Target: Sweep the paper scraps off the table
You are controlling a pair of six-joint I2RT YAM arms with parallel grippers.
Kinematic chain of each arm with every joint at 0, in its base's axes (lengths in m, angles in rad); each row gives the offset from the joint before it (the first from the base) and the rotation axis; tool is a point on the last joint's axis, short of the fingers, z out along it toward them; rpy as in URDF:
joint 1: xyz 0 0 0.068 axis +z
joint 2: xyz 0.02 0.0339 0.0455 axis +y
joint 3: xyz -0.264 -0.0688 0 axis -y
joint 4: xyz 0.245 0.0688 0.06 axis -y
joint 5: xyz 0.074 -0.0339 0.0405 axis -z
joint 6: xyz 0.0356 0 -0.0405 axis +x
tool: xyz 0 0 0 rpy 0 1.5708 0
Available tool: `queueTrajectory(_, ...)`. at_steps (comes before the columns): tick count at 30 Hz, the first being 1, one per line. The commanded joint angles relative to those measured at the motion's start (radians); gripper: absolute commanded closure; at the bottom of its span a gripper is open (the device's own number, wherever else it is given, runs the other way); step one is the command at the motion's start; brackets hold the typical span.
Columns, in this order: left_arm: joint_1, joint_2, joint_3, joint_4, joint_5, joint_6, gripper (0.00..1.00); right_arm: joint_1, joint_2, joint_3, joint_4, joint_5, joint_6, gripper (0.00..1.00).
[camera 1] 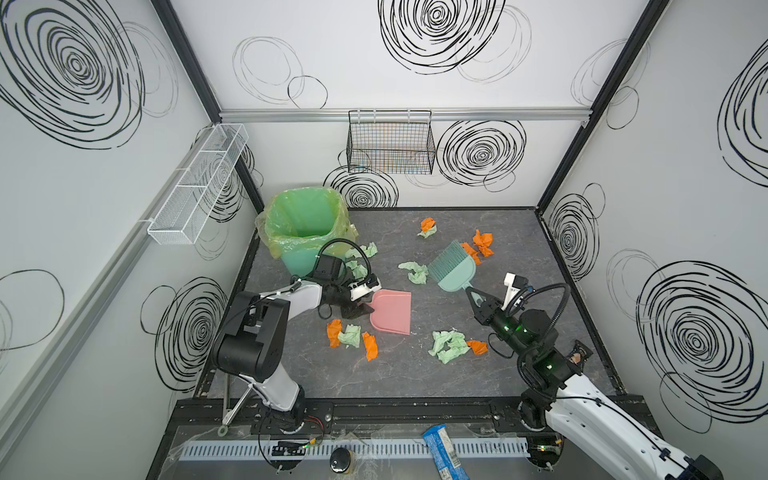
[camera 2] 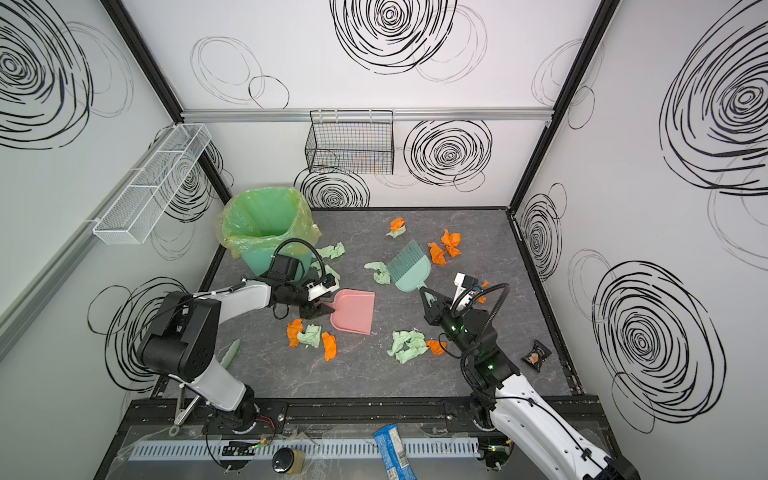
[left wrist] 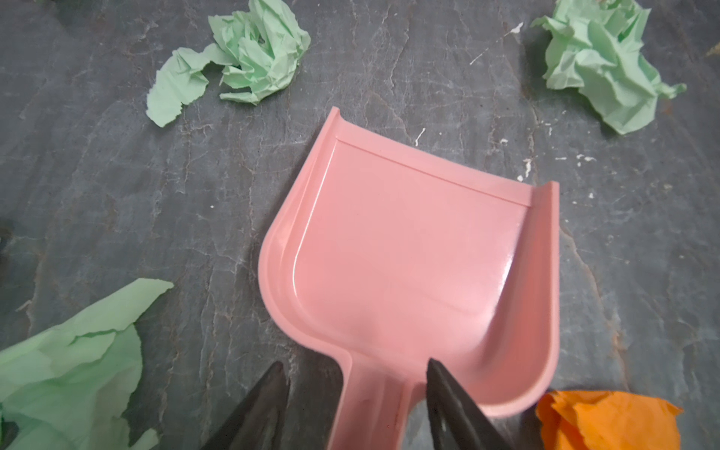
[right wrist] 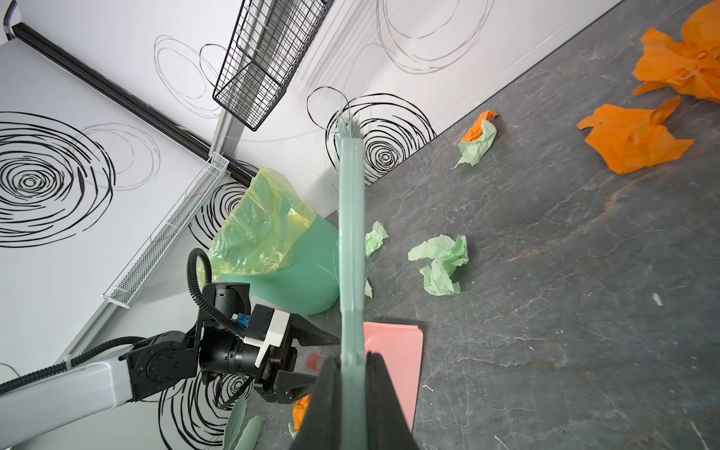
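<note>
While paper scraps litter the table, left pincer spread astride dustpan handle, right pincer pinching brush, bristles rearward

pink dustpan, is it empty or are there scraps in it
Empty. The pink dustpan shows a bare tray in the left wrist view; the paper scraps lie around it on the table.

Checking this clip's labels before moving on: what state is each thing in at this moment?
dustpan, flat on the table, empty.
brush, held by its handle.
left gripper, open, jaws either side of the dustpan's handle, not clamped.
right gripper, shut on the brush.
paper scraps, scattered on the table, none in the dustpan.
bin, upright, lined, no scraps visible inside.
</note>
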Motion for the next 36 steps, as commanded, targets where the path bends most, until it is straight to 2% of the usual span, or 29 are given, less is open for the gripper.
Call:
queueTrajectory(1,-0.01,0.011,-0.001,0.008,-0.013,-0.002,0.43,-0.004,0.007,0.007,0.036,0.0,-0.008,1.0)
queueTrajectory(7,-0.02,0.006,-0.006,-0.002,-0.015,0.013,0.45,-0.006,0.035,0.007,0.06,-0.006,-0.005,1.0)
queueTrajectory(8,-0.019,0.003,-0.007,-0.018,-0.001,0.028,0.4,-0.005,0.039,0.007,0.065,-0.009,-0.005,1.0)
queueTrajectory(9,-0.01,-0.004,-0.007,-0.037,0.024,0.05,0.31,-0.006,0.044,0.008,0.068,-0.01,-0.004,1.0)
queueTrajectory(11,0.018,-0.016,-0.002,-0.085,0.081,0.096,0.21,-0.006,0.049,0.009,0.067,-0.015,-0.003,1.0)
queueTrajectory(15,0.05,-0.024,0.049,-0.185,0.127,0.11,0.19,-0.006,0.04,0.01,0.048,-0.008,-0.012,1.0)
queueTrajectory(18,0.029,-0.038,0.079,-0.229,0.087,0.103,0.2,-0.01,0.038,0.006,0.044,-0.003,-0.017,1.0)
queueTrajectory(22,-0.009,-0.078,0.042,-0.196,-0.104,0.169,0.2,-0.014,0.047,-0.002,0.056,-0.009,-0.013,1.0)
queueTrajectory(26,0.012,-0.038,0.061,-0.272,-0.13,0.259,0.18,-0.015,0.063,-0.013,0.081,-0.012,-0.009,1.0)
queueTrajectory(33,0.028,0.02,0.108,-0.279,-0.167,0.299,0.18,-0.014,0.084,-0.009,0.097,-0.033,0.007,1.0)
queueTrajectory(36,0.043,0.064,0.161,-0.348,-0.156,0.328,0.21,-0.015,0.067,-0.006,0.074,-0.024,-0.002,1.0)
